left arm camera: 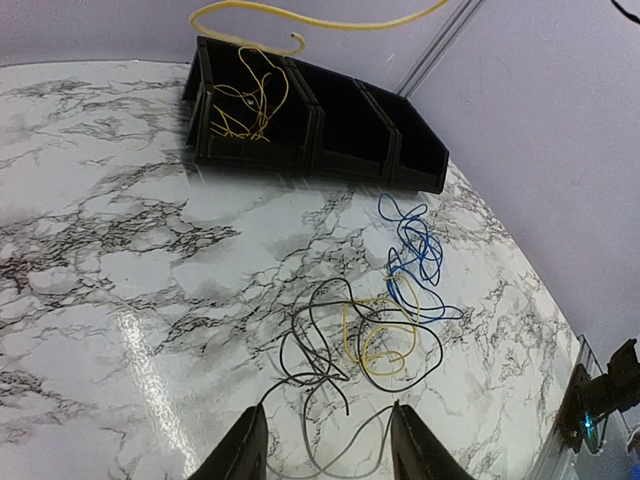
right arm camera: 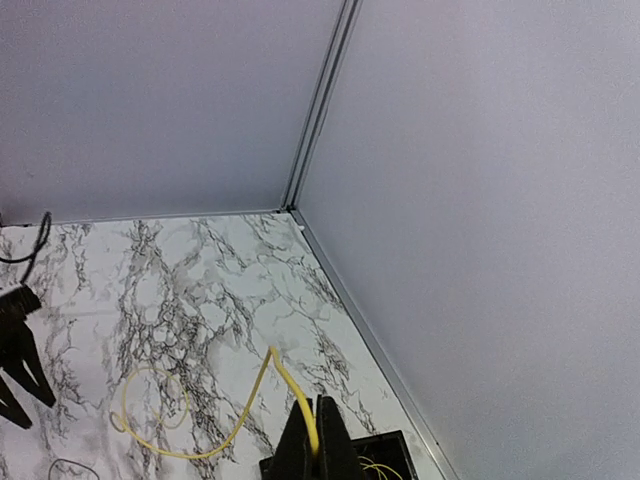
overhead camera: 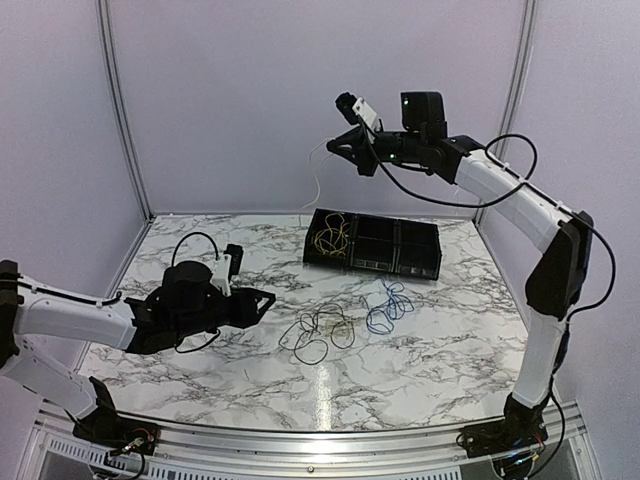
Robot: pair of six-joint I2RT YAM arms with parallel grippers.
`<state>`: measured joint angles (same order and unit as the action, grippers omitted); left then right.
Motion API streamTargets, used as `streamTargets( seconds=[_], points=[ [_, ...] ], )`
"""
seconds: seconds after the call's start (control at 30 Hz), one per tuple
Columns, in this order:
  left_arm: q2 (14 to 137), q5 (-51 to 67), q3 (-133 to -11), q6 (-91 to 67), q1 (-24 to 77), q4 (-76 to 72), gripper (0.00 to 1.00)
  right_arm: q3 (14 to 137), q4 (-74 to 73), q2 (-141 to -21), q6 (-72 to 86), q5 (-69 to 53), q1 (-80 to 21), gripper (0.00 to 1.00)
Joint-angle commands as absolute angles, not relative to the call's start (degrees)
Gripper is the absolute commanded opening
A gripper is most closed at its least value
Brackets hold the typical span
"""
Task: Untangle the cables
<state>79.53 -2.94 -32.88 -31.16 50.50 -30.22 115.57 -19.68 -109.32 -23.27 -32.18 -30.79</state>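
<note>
Right end effector pinching yellow cable dangling beside bin, left end effector spread

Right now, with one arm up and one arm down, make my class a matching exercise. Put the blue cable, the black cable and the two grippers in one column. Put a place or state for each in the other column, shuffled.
Column one:
1. blue cable
2. black cable
3. left gripper
4. right gripper

Column two:
A. raised high, shut on a yellow cable
B. on the table, tangled with a yellow loop
C. low over the table, fingers apart, holding nothing
D. on the table, closest to the tray

Pairs: 1-D, 2-B, 3-C, 4-A.
</note>
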Motion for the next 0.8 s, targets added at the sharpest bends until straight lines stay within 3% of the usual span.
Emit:
streamTargets(
  seconds=[0.0,0.77],
  points=[
    [71.36,-8.92,-30.11,-33.13,50.32,-26.67,0.45,116.55,-15.26,-112.64,-23.81,-30.37,-29.02,0.00],
    [59.55,-15.92,-27.23,-34.86,50.30,-17.31,0.47,120.24,-11.91,-133.93,-30.15,-16.55,-26.63,0.00]
  ],
)
